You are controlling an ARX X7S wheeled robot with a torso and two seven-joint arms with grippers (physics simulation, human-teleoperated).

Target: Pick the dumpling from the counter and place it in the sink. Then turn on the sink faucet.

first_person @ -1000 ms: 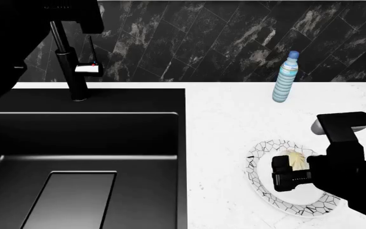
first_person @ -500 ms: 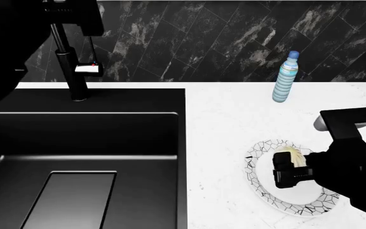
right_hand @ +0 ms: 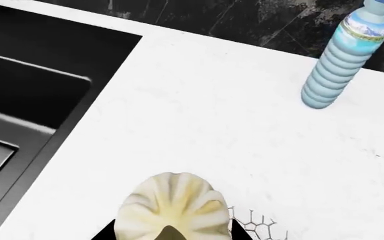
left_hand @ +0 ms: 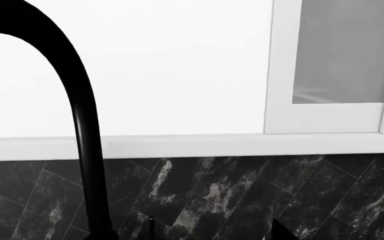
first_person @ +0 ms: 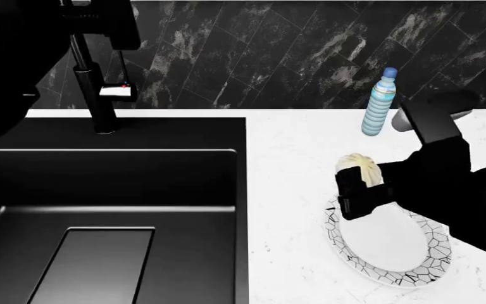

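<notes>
Gripping dumpling (first_person: 361, 167) | right pincer (first_person: 357, 183) closed; above plate (first_person: 395, 250)

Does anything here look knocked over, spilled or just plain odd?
Nothing stands out. The bottle stands upright on the counter, the plate lies flat and bare, and the sink looks dry. The dumpling is simply held above the plate by the right gripper.
</notes>
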